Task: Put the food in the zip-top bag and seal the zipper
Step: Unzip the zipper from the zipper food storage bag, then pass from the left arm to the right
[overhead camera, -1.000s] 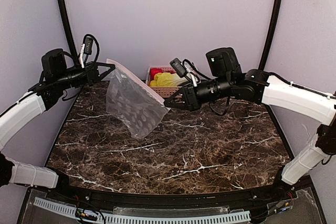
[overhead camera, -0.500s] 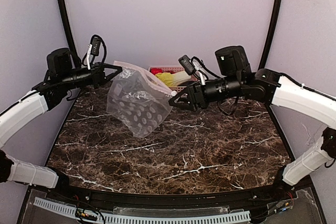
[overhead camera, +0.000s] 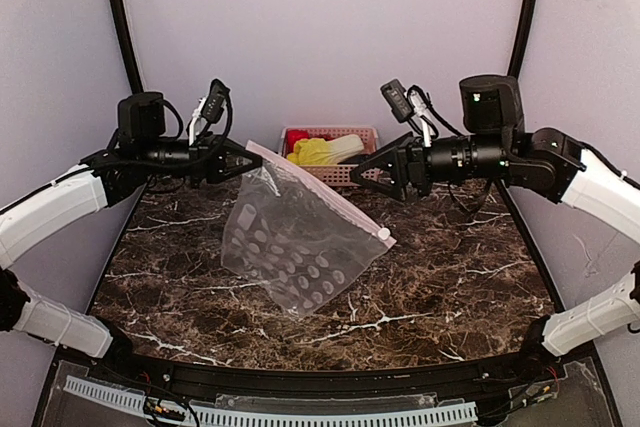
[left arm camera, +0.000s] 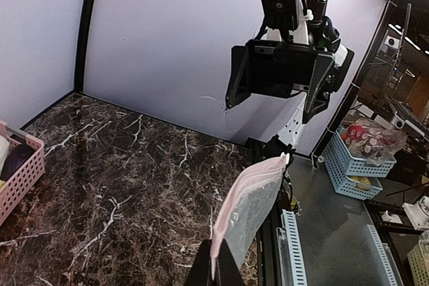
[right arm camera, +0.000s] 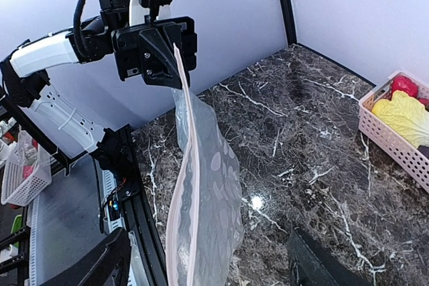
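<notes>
The clear dotted zip-top bag (overhead camera: 292, 247) hangs by one corner of its mouth from my left gripper (overhead camera: 250, 161), which is shut on it. Its pink zipper (overhead camera: 322, 192) slopes down to the right, and the free corner dangles above the marble. My right gripper (overhead camera: 386, 173) stands open, clear of the bag and to its right. In the right wrist view the bag (right arm camera: 213, 205) hangs ahead of my open fingers (right arm camera: 107, 262). The food, a yellow-green cabbage (overhead camera: 320, 151) and red pieces (overhead camera: 297, 137), lies in the basket. In the left wrist view my left gripper (left arm camera: 216, 269) pinches the zipper (left arm camera: 231, 213).
The pink lattice basket (overhead camera: 350, 173) stands at the back centre against the wall, behind the bag and between the two grippers. The dark marble tabletop (overhead camera: 450, 267) is bounded by a black frame edge (overhead camera: 330, 379) at the front.
My right gripper let go of the bag's mouth, opened and drew back to the right. The bag's freed end dropped and swung down. My left gripper shifted right, still holding its corner.
</notes>
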Robot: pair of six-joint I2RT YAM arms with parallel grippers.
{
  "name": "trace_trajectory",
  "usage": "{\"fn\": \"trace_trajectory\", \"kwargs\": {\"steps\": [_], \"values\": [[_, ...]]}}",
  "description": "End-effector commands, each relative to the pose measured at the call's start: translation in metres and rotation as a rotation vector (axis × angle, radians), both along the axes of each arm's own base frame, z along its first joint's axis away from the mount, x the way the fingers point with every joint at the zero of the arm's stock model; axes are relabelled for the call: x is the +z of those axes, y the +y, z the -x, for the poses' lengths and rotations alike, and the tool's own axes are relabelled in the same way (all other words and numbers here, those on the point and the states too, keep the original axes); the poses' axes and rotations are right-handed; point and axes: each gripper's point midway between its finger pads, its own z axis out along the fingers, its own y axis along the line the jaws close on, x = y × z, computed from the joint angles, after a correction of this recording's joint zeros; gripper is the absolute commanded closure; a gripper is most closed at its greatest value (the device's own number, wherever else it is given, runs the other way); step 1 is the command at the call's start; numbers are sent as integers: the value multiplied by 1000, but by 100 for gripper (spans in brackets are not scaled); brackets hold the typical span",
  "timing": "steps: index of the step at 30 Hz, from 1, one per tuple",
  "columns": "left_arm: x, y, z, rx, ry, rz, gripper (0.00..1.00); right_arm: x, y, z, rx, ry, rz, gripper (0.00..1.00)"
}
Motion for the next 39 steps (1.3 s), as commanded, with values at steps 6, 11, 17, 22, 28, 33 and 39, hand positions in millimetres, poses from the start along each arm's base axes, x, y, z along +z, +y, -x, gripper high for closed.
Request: {"fn": "trace_trajectory", "kwargs": {"steps": [6, 11, 17, 22, 28, 33, 39], "values": [[9, -5, 19, -98, 1, 14, 99, -19, 11, 2, 57, 61, 61, 28], [7, -8, 19, -104, 10, 10, 99, -33, 21, 1, 83, 107, 80, 36], [5, -8, 18, -104, 14, 6, 99, -40, 27, 3, 100, 122, 89, 44], [5, -9, 18, -104, 14, 6, 99, -44, 28, 1, 93, 125, 99, 48], [2, -10, 16, -99, 18, 3, 99, -51, 32, -1, 96, 139, 110, 56], [1, -11, 16, -103, 25, 1, 99, -52, 36, -2, 104, 144, 106, 74], [-1, -11, 12, -80, 27, -5, 97, -47, 29, -11, 30, 118, 95, 100]]}}
